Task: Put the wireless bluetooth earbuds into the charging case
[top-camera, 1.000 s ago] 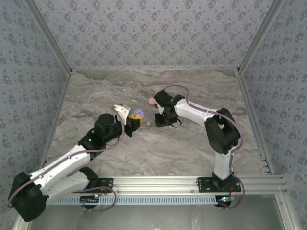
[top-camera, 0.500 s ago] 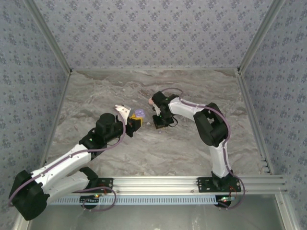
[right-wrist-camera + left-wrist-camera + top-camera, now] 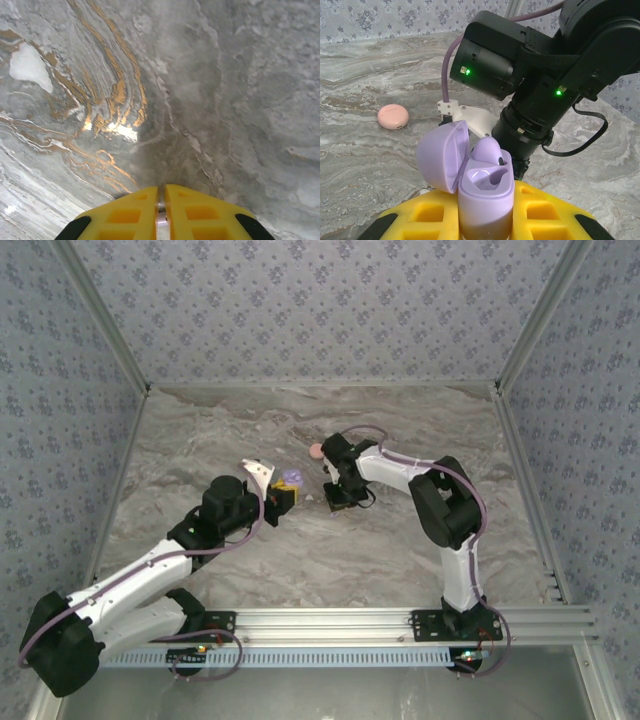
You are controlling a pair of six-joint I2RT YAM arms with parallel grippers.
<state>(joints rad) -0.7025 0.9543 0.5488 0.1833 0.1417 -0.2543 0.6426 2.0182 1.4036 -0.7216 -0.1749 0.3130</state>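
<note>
Charging case [image 3: 485, 197], lid [image 3: 442, 160] open, clamped upright in left gripper [image 3: 282, 496]; one earbud [image 3: 487, 149] seated, near socket [image 3: 487, 178] empty. Right gripper [image 3: 335, 503] pinched shut, near on case's right; contents unclear.

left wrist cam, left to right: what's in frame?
pink disc → charging case's open lid → earbud seated in the case → right arm

Glossy lilac plastic charging case [image 3: 485, 200]; smooth marble-look table [image 3: 360, 165].
</note>
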